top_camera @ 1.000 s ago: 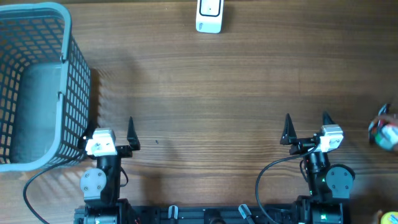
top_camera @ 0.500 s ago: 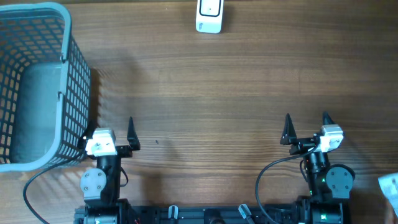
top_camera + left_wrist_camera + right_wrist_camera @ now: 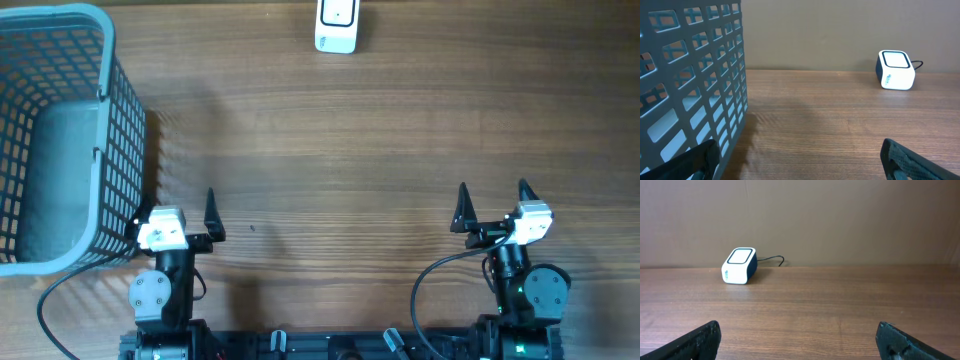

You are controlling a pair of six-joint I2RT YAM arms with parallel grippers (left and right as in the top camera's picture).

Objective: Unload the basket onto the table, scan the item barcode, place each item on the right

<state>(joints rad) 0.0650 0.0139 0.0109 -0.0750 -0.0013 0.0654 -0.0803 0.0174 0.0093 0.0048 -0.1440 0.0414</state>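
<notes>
The item with the barcode is out of view in every camera. A white barcode scanner (image 3: pixel 336 25) with a dark cable sits at the far edge of the table; it also shows in the left wrist view (image 3: pixel 896 70) and the right wrist view (image 3: pixel 739 266). My left gripper (image 3: pixel 178 207) rests near the front edge, open, with only bare wood between its fingers (image 3: pixel 800 162). My right gripper (image 3: pixel 493 195) stands open in the same way, holding nothing (image 3: pixel 799 341). Both point toward the back of the table.
A grey-blue plastic mesh basket (image 3: pixel 105 60) fills the left side, its wall (image 3: pixel 690 75) close beside my left gripper's left finger. Wooden tabletop (image 3: pixel 340 150) stretches between the grippers and the scanner. Black cables loop along the front edge.
A small colourful object at the right edge of the overhead view slid toward the front corner and has left the frame. Neither arm nor gripper has moved.
</notes>
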